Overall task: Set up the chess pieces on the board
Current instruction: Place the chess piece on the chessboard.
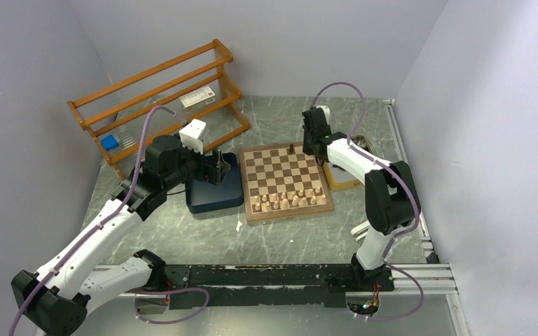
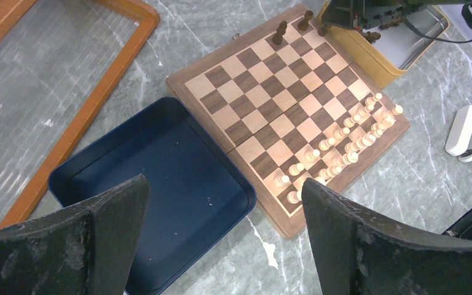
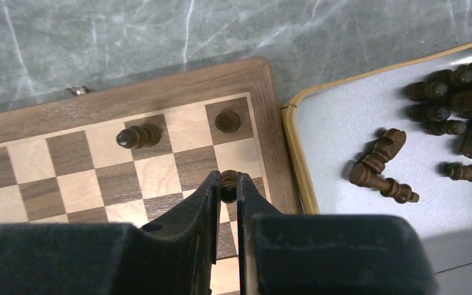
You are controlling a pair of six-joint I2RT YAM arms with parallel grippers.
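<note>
Table (image 1: 182,238): grey-green marbled slab, smooth, pale veins.

Rack (image 1: 154,84): far left, orange varnished wood frame, clear ribbed shelves, sitting skewed.

Board (image 1: 284,178): square, centre of table, matte light and dark brown checks, wood border with rounded corners.

Blue tray (image 2: 178,178): dark blue, square, rounded corners, shallow walls. Butts against the board's left edge.

Yellow-rimmed tray (image 3: 292,141): smooth grey floor, just beside the board's far right corner.

Left gripper (image 2: 224,184): black, scuffed, wedge-shaped fingers spread wide, holding nothing, hovering over the blue tray's near side.

Right gripper (image 3: 228,184): black fingers pinched narrow on the round head of a dark pawn (image 3: 228,179), over the board's right-hand column, a square or so near of the far right corner. Can't tell if its base touches the wood.

White stapler (image 2: 466,132): glossy plastic, on the table right of the board's near corner.

Pale pieces (image 1: 291,199): cream turned wood, filling the two near rows.

Dark chess pieces: two stand on the far row, one (image 3: 227,121) on the corner square, one (image 3: 138,136) two squares left. The rest (image 3: 455,92) lie toppled in a loose heap in the yellow-rimmed tray.
</note>
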